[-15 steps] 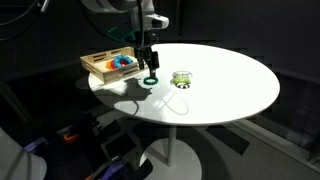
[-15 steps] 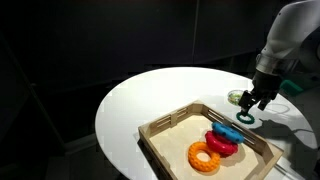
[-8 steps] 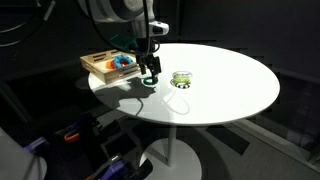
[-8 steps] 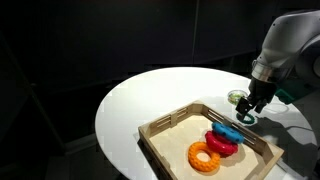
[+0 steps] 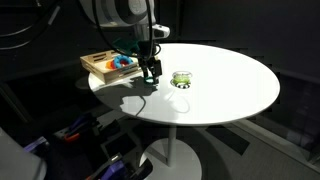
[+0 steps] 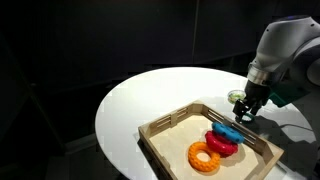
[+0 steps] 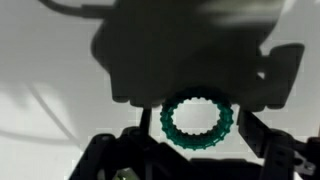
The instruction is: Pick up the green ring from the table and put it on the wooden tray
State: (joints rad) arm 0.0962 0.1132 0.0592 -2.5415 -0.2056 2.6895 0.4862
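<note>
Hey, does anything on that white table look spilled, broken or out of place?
Nothing stands out. The green ring sits whole between the fingers of the gripper in the wrist view, the wooden tray lies flat on the table with its coloured rings inside, and the yellowish-green object rests apart from it.

Round white table (image 5: pixel 232 88) carries wooden tray (image 5: pixel 99 71) near edge, yellowish-green round object (image 5: pixel 182 79) beside it

A dark room, black walls (image 6: pixel 90 40) behind, dim clutter (image 5: pixel 75 135) on the floor (image 5: pixel 40 120)
</note>
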